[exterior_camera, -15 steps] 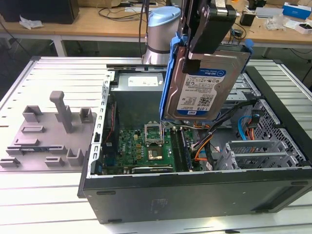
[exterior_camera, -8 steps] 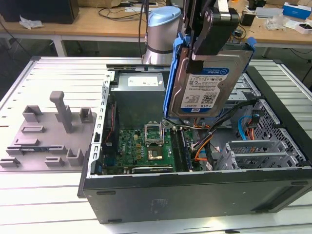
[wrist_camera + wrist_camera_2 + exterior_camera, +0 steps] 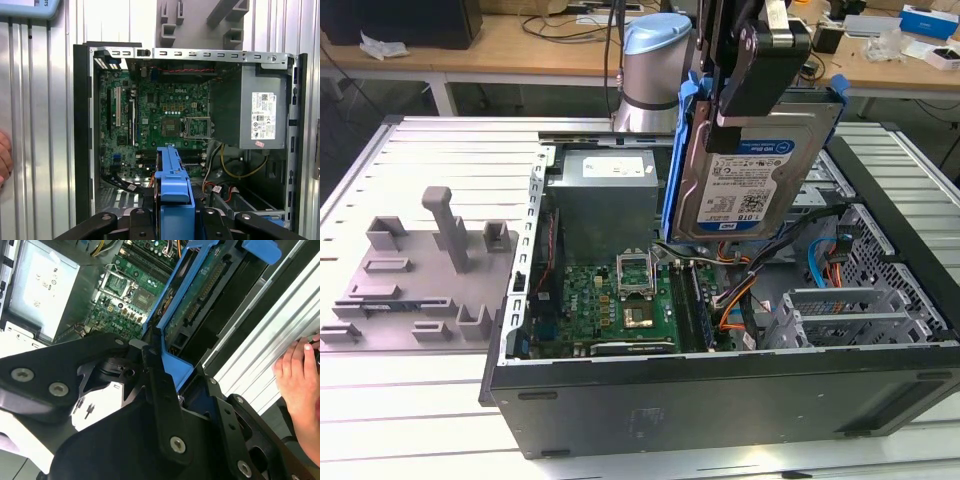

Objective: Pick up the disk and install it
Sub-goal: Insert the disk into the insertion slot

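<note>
The disk [image 3: 745, 180], a silver hard drive with a white-and-blue label in a bright blue bracket, hangs upright in the air over the open computer case [image 3: 720, 395]. My gripper [image 3: 748, 105] is shut on its upper edge. In the second wrist view the black fingers [image 3: 159, 400] clamp the blue bracket [image 3: 172, 335], and the drive is seen edge-on. The first wrist view has the bracket's edge [image 3: 172, 185] sitting between the gripper parts, above the case interior.
Inside the case lie the motherboard [image 3: 620, 300], a grey power supply box [image 3: 605, 195], loose cables and a metal drive cage [image 3: 840, 310]. A grey fixture plate [image 3: 420, 270] sits at the exterior view's left. A person's hand [image 3: 300, 375] rests on the ribbed table beside the case.
</note>
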You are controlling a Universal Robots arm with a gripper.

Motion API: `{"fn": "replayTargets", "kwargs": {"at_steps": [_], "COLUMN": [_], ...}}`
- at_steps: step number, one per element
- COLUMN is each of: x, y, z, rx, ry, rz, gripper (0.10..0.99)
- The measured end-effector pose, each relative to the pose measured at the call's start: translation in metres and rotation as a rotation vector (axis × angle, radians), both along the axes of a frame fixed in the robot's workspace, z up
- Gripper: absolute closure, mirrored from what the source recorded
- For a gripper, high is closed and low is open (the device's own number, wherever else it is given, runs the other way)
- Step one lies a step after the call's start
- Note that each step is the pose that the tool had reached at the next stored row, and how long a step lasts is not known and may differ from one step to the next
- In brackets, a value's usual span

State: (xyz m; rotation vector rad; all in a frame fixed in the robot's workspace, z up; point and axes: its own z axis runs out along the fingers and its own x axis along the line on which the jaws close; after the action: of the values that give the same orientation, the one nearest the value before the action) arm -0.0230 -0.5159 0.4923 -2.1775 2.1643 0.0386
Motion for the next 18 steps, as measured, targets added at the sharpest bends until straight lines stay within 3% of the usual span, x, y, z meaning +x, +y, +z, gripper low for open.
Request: {"fn": "replayTargets", "kwargs": {"at_steps": [4,7,11,18], "x": [0.0000,-0.0001,0.0014,0.0150], "y": [-0.0015,-0.0067,-0.0075,-0.0091], "z": [-0.0002,-0.0008,-0.0017,-0.0074], "rx": [-0.001,-0.001,-0.007,-0.012], "ry": [-0.0001,0.0000,-0.0001,0.0000], "rz": [-0.001,-0.011,-0.025,-0.041], "gripper": [0.718,0.718,0.718,0.718]}}
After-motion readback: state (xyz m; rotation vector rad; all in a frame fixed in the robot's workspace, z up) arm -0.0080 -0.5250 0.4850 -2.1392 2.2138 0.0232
